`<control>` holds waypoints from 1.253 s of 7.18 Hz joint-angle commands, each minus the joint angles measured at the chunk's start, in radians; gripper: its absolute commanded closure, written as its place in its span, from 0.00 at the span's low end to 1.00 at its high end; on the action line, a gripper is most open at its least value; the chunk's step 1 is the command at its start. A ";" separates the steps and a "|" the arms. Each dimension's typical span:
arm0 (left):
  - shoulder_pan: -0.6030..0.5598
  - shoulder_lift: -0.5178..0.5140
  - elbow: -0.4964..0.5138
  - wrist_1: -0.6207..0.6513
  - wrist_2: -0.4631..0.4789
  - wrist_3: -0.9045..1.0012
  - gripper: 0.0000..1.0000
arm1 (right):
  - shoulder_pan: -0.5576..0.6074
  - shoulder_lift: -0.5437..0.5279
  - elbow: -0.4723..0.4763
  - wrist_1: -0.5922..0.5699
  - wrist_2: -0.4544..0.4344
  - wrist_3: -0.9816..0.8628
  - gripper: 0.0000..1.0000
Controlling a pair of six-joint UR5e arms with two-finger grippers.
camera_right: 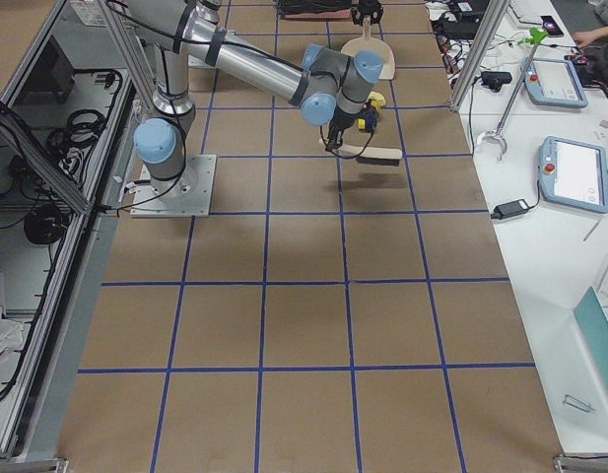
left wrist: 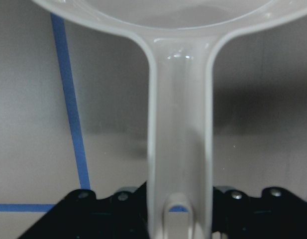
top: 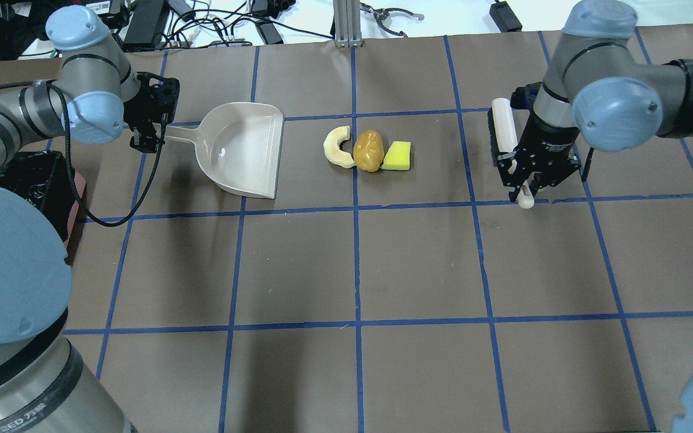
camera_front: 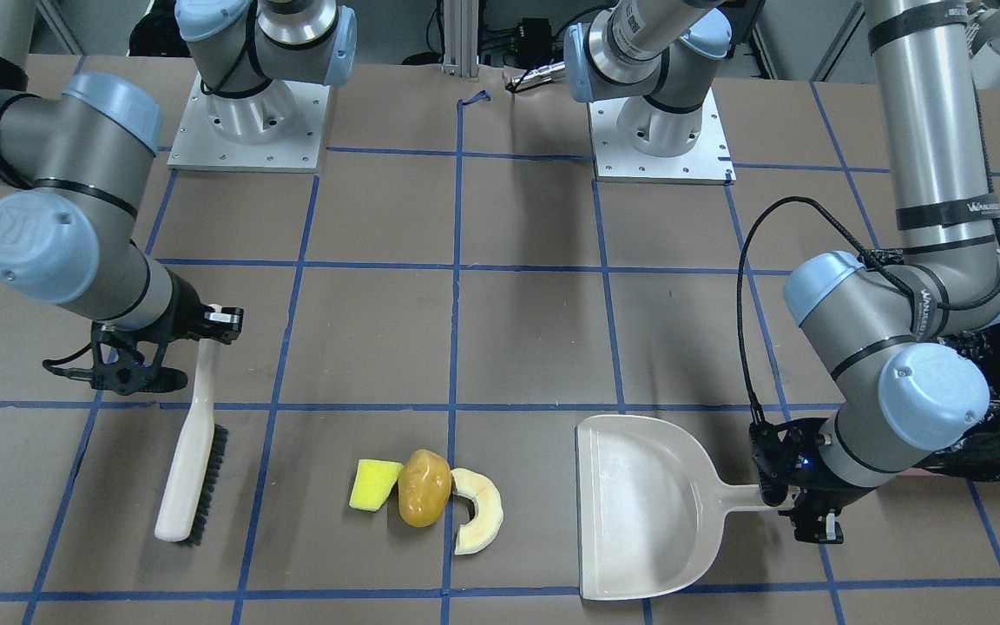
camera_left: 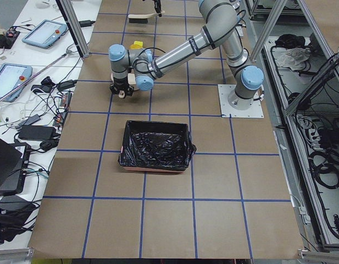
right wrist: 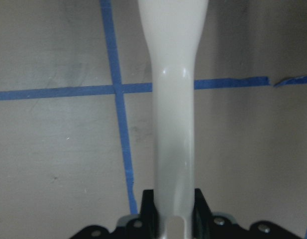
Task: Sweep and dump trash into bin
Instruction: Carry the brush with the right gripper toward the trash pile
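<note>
The trash lies in a row on the brown table: a yellow wedge (top: 397,156) (camera_front: 372,483), a brown-yellow potato lump (top: 368,150) (camera_front: 424,487) and a pale crescent slice (top: 337,146) (camera_front: 478,512). My left gripper (top: 151,129) (camera_front: 804,512) is shut on the handle (left wrist: 179,139) of the beige dustpan (top: 241,147) (camera_front: 639,503), which rests on the table, its open mouth towards the trash. My right gripper (top: 524,180) (camera_front: 205,325) is shut on the white handle (right wrist: 173,114) of a black-bristled brush (top: 501,132) (camera_front: 192,460), on the trash's other side. The black-lined pink bin (camera_left: 155,146) (top: 40,174) stands near my left arm.
Blue tape lines grid the table. The two arm bases (camera_front: 248,113) (camera_front: 661,130) stand on white plates at the robot's edge. Cables and tablets (camera_left: 45,33) lie on a side bench past the table's far edge.
</note>
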 commanded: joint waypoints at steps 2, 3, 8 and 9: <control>-0.006 0.000 0.000 -0.002 -0.001 -0.005 0.41 | 0.065 0.000 0.015 0.007 0.057 0.022 1.00; -0.009 0.000 0.000 -0.003 -0.001 -0.006 0.41 | 0.069 0.000 0.040 -0.005 0.059 0.025 1.00; -0.018 0.020 -0.002 -0.017 -0.001 -0.031 0.56 | 0.132 0.017 0.032 -0.046 0.083 0.172 1.00; -0.018 0.018 -0.002 -0.017 -0.001 -0.029 0.62 | 0.143 0.026 0.029 -0.066 0.082 0.199 1.00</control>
